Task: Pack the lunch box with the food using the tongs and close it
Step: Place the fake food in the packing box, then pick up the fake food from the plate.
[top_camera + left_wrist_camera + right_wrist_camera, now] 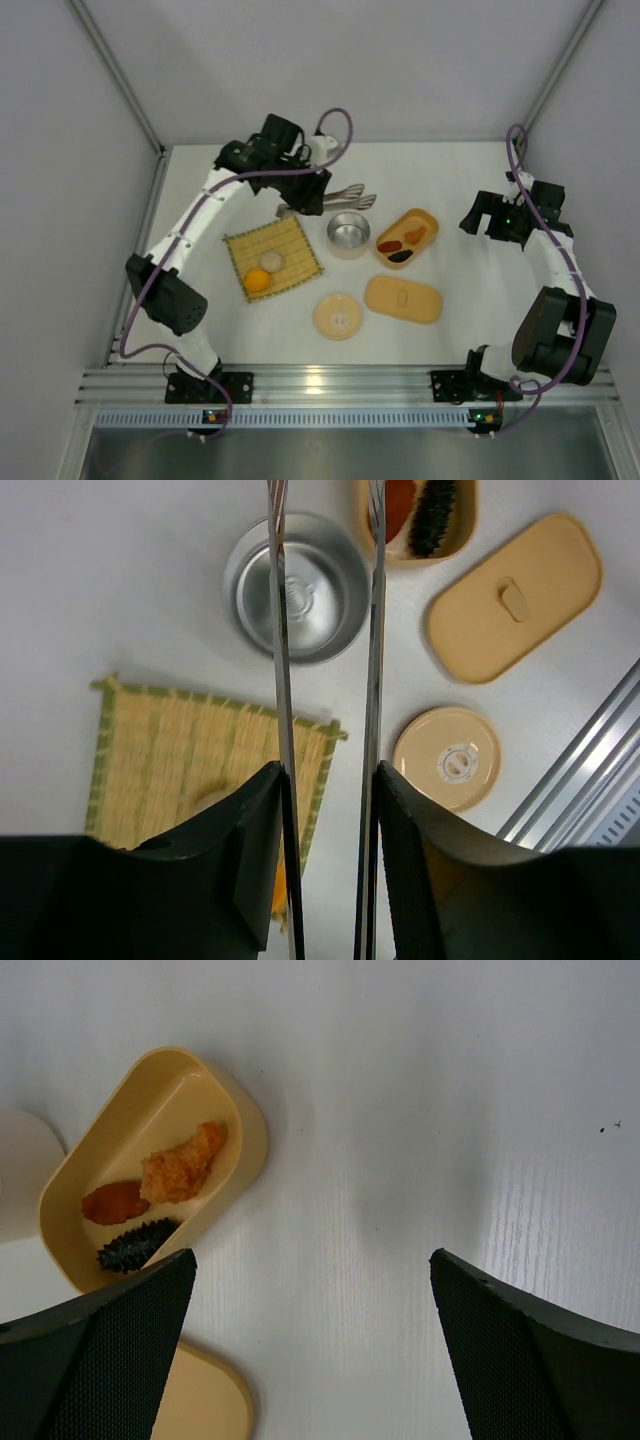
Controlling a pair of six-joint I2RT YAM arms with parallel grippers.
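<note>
- Your left gripper point(328, 810) is partly closed on the tongs point(282, 670). One finger presses the outside of each thin arm, and the two arms stand apart rather than squeezed together.
- In the top view the tongs point right from that gripper, with their tips just beside the far rim of the metal bowl point(348, 235).
- The tips run off the top edge of the left wrist view. From above they are too small for you to tell whether they touch the table point(460, 180).
- Your right gripper point(312, 1260) stands wide open with nothing in it, over bare table to the right of the lunch box point(150, 1090).
- The lunch box sits open, just right of the metal bowl.
- Three pieces lie inside it: the orange-tan piece point(182, 1165), the reddish-brown piece point(115, 1202) and the dark brown oval point(135, 1245).
- Its lid point(403, 299) lies flat on the table just beside the box, on the near side.
- The bamboo mat point(295, 240) lies left of the bowl.
- The white ball point(272, 261) and the orange ball point(257, 281) sit close together on the mat's near half.
- A round lid point(338, 315) rests on the table between the mat and the oblong lid.
</note>
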